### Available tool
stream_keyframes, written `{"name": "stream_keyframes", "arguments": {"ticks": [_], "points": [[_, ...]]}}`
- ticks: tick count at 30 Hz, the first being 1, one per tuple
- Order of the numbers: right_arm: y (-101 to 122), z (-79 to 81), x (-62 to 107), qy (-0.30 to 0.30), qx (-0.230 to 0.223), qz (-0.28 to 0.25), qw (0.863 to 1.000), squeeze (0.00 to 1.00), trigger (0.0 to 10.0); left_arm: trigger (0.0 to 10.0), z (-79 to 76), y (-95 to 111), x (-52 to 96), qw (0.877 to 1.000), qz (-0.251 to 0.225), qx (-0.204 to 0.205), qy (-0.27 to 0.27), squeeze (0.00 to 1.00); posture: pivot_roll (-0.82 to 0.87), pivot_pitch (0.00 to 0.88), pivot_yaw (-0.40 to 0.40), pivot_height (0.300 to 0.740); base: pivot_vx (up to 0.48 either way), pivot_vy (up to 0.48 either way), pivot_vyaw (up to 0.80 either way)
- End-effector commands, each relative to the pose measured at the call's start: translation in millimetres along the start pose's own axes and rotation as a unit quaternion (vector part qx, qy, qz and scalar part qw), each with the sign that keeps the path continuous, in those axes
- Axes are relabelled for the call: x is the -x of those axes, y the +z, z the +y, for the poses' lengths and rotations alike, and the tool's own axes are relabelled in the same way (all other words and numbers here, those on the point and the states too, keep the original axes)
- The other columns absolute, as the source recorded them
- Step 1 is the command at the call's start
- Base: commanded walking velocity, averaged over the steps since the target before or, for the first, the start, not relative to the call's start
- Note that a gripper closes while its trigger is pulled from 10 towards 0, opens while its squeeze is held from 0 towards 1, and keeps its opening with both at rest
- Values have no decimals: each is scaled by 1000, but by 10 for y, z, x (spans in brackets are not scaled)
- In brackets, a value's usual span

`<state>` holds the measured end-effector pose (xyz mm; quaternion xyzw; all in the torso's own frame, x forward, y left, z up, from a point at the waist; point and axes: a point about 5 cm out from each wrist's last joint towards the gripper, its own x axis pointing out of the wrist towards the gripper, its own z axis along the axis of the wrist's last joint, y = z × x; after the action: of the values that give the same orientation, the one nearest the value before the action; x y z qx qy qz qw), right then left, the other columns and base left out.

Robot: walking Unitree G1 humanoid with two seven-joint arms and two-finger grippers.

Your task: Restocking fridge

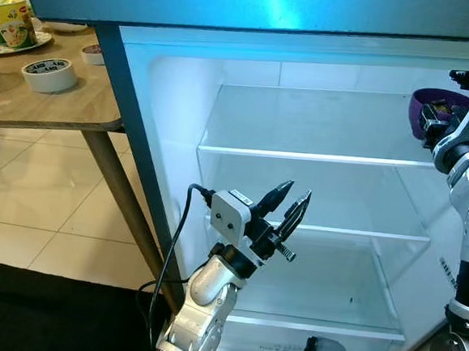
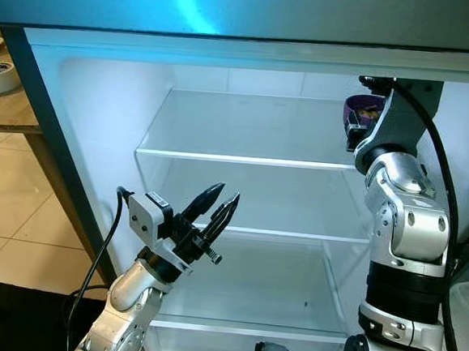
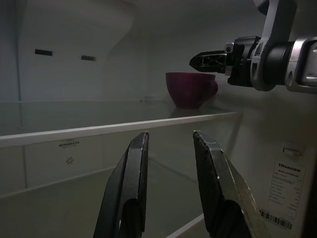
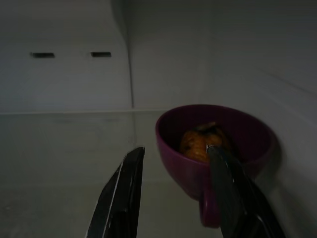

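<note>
In the left eye view you see the open fridge (image 1: 174, 122) with three glass shelves, flat and clear with white front edges; one purple cup (image 1: 428, 109) stands at the right end of the top shelf (image 1: 301, 152). Your left claw (image 1: 290, 206) is raised in front of the middle shelf, its two black fingers tapered and parted a little, holding nothing. Your right claw (image 1: 431, 119) is up at the top shelf, just beside the cup. To the left stands a wooden worktop (image 1: 53, 100) carrying one roll of white tape (image 1: 49, 74), one yellow-green tin (image 1: 12, 21) on a plate, and a small dish. In the right eye view the same cup (image 2: 361, 112) sits deep on the right of the top shelf, partly hidden by the silver right arm (image 2: 402, 213). In the left wrist view the two fingers (image 3: 130, 188) stand narrowly apart and empty, the round, smooth cup (image 3: 189, 89) resting on the shelf beyond them, the right claw (image 3: 210, 60) just above its rim. In the right wrist view the claw (image 4: 176, 188) stands wide and loose; the cup (image 4: 188, 173) lies partly between the fingers, with one orange-brown lump (image 4: 200, 141) inside it.
</note>
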<state>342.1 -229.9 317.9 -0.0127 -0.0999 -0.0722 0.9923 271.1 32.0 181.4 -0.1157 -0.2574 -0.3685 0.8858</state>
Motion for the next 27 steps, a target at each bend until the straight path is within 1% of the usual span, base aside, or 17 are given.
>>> {"name": "stream_keyframes", "arguments": {"ticks": [1, 3, 4, 5, 6, 8, 13, 15, 16, 17, 18, 19, 23, 27], "points": [[194, 15, 18, 8, -12, -46, 999, 0, 10000, 10000, -88, -69, 10, 1000, 2, 28, 12, 0, -113, 73, 26, 450, 0, 0, 0], [226, 34, 21, 16, -13, -54, 998, 0, 10000, 10000, -87, -70, 11, 1000, 2, 28, 12, 0, -113, 73, 26, 450, 0, 0, 0], [241, 61, 28, 29, -14, -58, 998, 0, 10000, 10000, -86, -71, 12, 1000, 2, 28, 12, 0, -113, 73, 26, 450, 0, 0, 0], [217, 134, 51, 67, -17, -57, 996, 0, 10000, 10000, -85, -75, 16, 1000, 3, 28, 12, 0, -113, 73, 26, 450, 0, 0, 0], [217, 134, 51, 67, -17, -57, 996, 0, 10000, 10000, -85, -75, 16, 1000, 3, 28, 12, 0, -113, 73, 26, 450, 0, 0, 0], [142, 242, 87, 118, -11, -47, 992, 0, 10000, 10000, -86, -84, 21, 1000, 5, 29, 12, 0, -113, 73, 26, 450, 0, 0, 0], [113, 291, 105, 137, -12, -46, 989, 0, 10000, 10000, -85, -88, 25, 1000, 6, 29, 11, 0, -114, 70, 27, 450, 0, 0, 0], [106, 323, 118, 152, -20, -49, 987, 0, 10000, 10000, -87, -85, 24, 1000, 5, 28, 11, 0, -114, 70, 28, 450, 0, 0, 0], [104, 358, 133, 169, -28, -52, 984, 0, 10000, 10000, -86, -85, 23, 1000, 5, 28, 11, 0, -114, 70, 28, 450, 0, 0, 0], [104, 358, 133, 169, -28, -52, 984, 0, 10000, 10000, -86, -85, 23, 1000, 5, 28, 11, 0, -114, 70, 28, 450, 0, 0, 0], [96, 420, 167, 202, -38, -55, 977, 0, 10000, 10000, -85, -85, 24, 1000, 6, 29, 11, 0, -114, 70, 28, 450, 0, 0, 0], [88, 441, 183, 215, -42, -56, 974, 0, 10000, 10000, -85, -87, 26, 1000, 6, 29, 11, 0, -114, 70, 28, 450, 0, 0, 0], [55, 450, 198, 229, -45, -53, 971, 0, 10000, 10000, -85, -88, 28, 1000, 6, 29, 11, 0, -114, 70, 28, 450, 0, 0, 0], [-73, 472, 227, 252, -42, -35, 966, 0, 10000, 10000, -85, -82, 24, 1000, 5, 29, 11, 0, -111, 74, 29, 450, 0, 0, 0]]}}
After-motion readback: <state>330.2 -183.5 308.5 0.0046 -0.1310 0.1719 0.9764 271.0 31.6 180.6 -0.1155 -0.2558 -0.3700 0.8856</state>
